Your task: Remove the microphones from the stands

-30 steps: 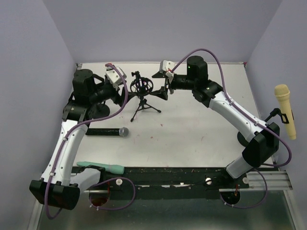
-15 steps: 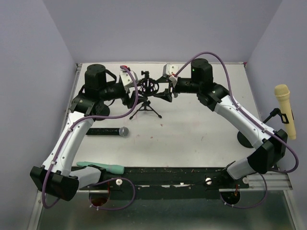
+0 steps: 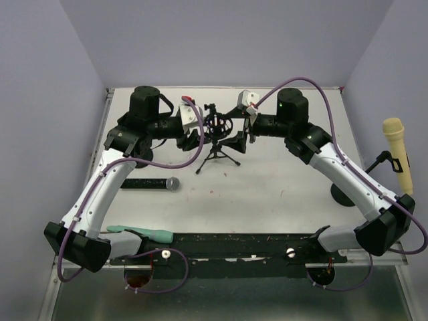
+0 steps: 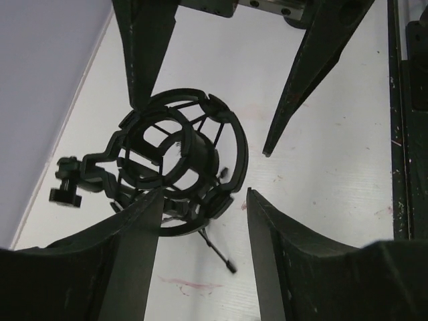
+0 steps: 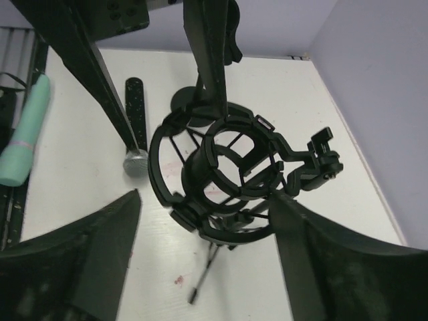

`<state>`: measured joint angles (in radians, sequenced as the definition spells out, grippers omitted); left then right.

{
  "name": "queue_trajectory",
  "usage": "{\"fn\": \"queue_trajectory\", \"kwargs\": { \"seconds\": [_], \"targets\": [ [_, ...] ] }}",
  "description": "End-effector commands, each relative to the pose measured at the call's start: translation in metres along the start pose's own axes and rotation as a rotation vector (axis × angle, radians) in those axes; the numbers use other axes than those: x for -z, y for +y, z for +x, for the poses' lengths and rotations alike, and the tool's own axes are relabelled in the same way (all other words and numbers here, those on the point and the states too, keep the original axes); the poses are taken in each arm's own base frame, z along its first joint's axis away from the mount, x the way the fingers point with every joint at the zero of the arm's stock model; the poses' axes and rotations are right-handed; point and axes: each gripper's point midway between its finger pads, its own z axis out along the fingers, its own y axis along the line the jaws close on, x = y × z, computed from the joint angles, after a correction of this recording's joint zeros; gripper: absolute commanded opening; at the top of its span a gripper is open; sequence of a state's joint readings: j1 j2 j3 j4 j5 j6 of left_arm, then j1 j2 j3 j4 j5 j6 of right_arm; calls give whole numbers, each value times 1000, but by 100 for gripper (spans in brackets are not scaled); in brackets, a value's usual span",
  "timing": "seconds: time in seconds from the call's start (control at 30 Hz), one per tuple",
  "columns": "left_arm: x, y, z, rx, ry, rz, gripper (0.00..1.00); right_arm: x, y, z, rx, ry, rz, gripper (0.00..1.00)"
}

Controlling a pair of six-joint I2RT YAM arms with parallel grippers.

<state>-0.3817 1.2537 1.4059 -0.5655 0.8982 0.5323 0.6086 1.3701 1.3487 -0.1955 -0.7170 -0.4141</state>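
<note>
Black mic [image 3: 148, 184] lies flat on the surface [image 3: 281, 180], head to the right. It sits left of & nearer than the tripod stand [image 3: 217, 144], well apart from it. Left fingers [image 3: 195, 138] are about half open w/ nothing held, just left of the stand's shock mount [image 4: 179, 160]. Right fingers [image 3: 239, 139] are wide open & empty, just right of it. Mount ring sits btwn both pairs; can't tell if any finger touches it. Teal mic [image 3: 142, 234] lies at near edge. Yellow mic [image 3: 396, 152] is tilted at far right.
</note>
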Motion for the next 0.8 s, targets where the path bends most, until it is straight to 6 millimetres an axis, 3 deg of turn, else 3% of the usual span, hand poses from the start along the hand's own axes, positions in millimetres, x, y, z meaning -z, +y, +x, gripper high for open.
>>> {"fn": "queue_trajectory", "kwargs": {
  "seconds": [0.0,0.13,0.3,0.37,0.43,0.53,0.63,0.77],
  "targets": [
    [4,-16,16,-55,60,20,59,12,-2,-31,-91,-41,-1,95],
    [10,-21,25,-119,71,-2,55,41,-12,-34,-191,-43,-47,95],
    [13,-18,24,-129,77,-31,54,54,-29,-17,-280,-43,-38,95],
    [17,-16,20,-130,79,-55,55,58,-48,-12,-320,-64,-1,92],
    [23,-17,15,-145,74,-86,60,56,-66,-1,-320,-60,47,88],
    [30,-14,8,-147,58,-139,70,46,-84,33,-273,-16,106,88],
    [34,-18,8,-125,74,-141,73,38,-73,63,-192,31,2,91],
    [42,-25,9,-105,103,-144,74,30,-51,82,-209,25,-151,95]
  ]
}}
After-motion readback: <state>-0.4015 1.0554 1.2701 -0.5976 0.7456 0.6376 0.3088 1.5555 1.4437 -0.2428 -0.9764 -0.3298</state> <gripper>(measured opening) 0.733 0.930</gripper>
